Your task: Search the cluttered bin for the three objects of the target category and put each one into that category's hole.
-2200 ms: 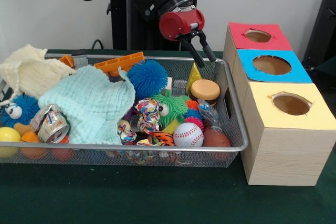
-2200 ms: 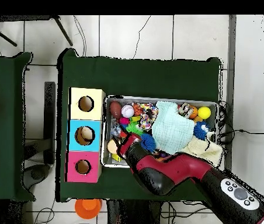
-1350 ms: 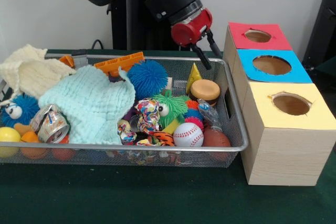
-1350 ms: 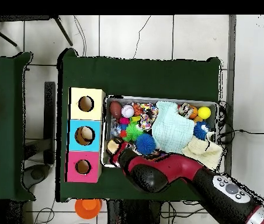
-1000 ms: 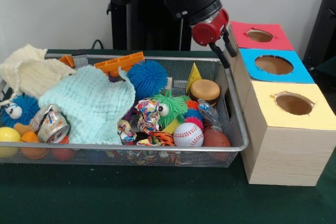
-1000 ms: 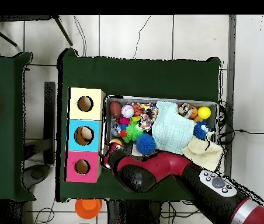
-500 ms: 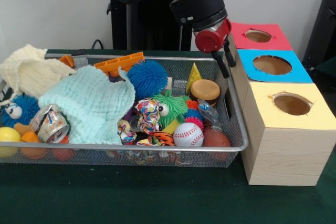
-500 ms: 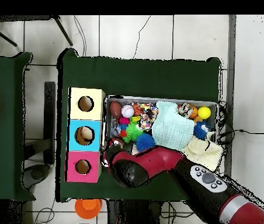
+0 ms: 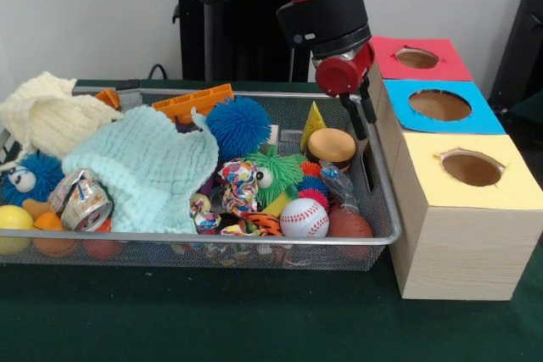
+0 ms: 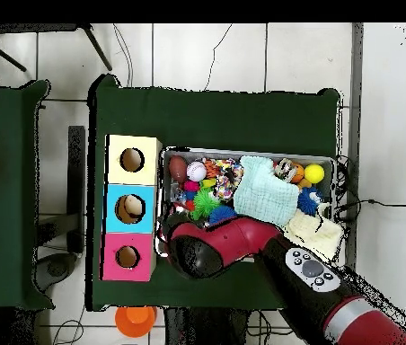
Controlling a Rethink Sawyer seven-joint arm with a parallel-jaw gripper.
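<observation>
My gripper point(image 9: 366, 127) hangs at the back right corner of the wire bin point(image 9: 377, 175), just above the rim and close to the blue box point(image 9: 399, 113). Its two thin black fingers point down, a little apart, with nothing between them. Right below and to the left sits a toy burger point(image 9: 331, 147), with a yellow wedge point(image 9: 313, 121) behind it. A baseball point(image 9: 304, 218) and a brown football point(image 9: 349, 224) lie at the front right. In the overhead view the arm point(image 10: 216, 247) covers the gripper and that corner of the bin point(image 10: 247, 151).
Red point(image 9: 383, 50), blue and yellow point(image 9: 424, 188) boxes, each with a round hole, stand in a row right of the bin. Inside are a blue spiky ball point(image 9: 239, 125), a green fuzzy toy point(image 9: 276, 174), a mint cloth point(image 9: 148, 167), a cream cloth point(image 9: 47, 116) and a crushed can point(image 9: 83, 201).
The arm has swung from the back middle of the bin rightward towards the boxes, and the gripper has then come down beside the bin's right back corner. Nothing was picked up.
</observation>
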